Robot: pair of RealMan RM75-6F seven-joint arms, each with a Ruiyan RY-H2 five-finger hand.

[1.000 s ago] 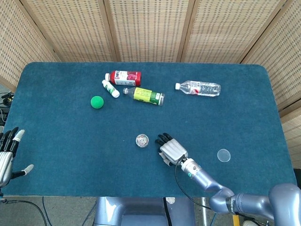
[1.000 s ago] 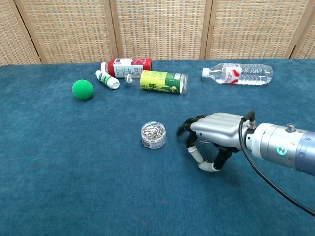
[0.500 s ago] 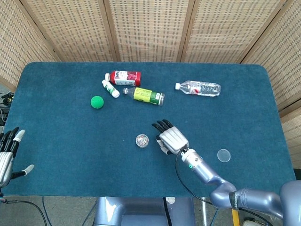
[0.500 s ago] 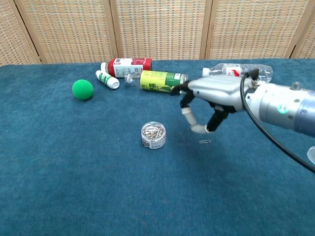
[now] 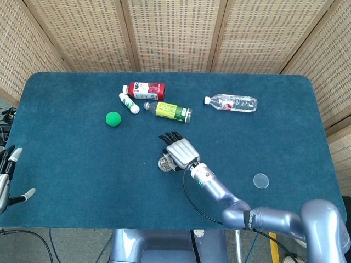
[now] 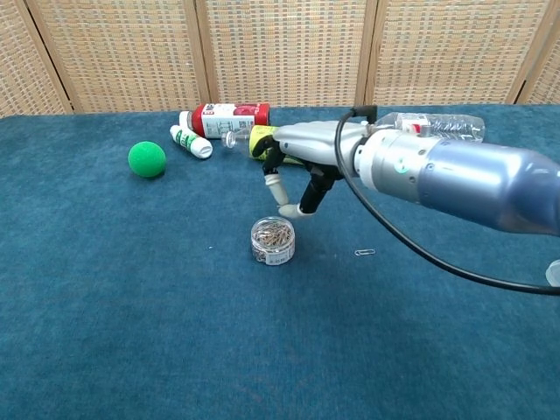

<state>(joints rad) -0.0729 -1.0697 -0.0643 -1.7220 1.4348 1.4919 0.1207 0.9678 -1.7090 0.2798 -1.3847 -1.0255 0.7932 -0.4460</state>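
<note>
My right hand point(image 5: 178, 149) hovers just above and behind a small clear jar of paper clips point(image 5: 164, 163), fingers curled down. In the chest view the right hand point(image 6: 297, 166) has its thumb and a fingertip point(image 6: 284, 206) brought together over the jar point(image 6: 273, 240); I see nothing between them. A single paper clip point(image 6: 365, 253) lies on the blue cloth to the right of the jar. My left hand point(image 5: 5, 176) is off the table's near left corner, fingers spread, holding nothing.
At the back lie a red bottle point(image 5: 143, 89), a small white bottle point(image 5: 129, 103), a yellow-green bottle point(image 5: 171, 112) and a water bottle point(image 5: 233, 102). A green ball point(image 5: 113, 118) sits to their left. A clear lid point(image 5: 261, 181) rests at the near right.
The right hand rose off the cloth and swung left and back to above the jar. A paper clip stays where the hand had been. The left hand barely moved.
</note>
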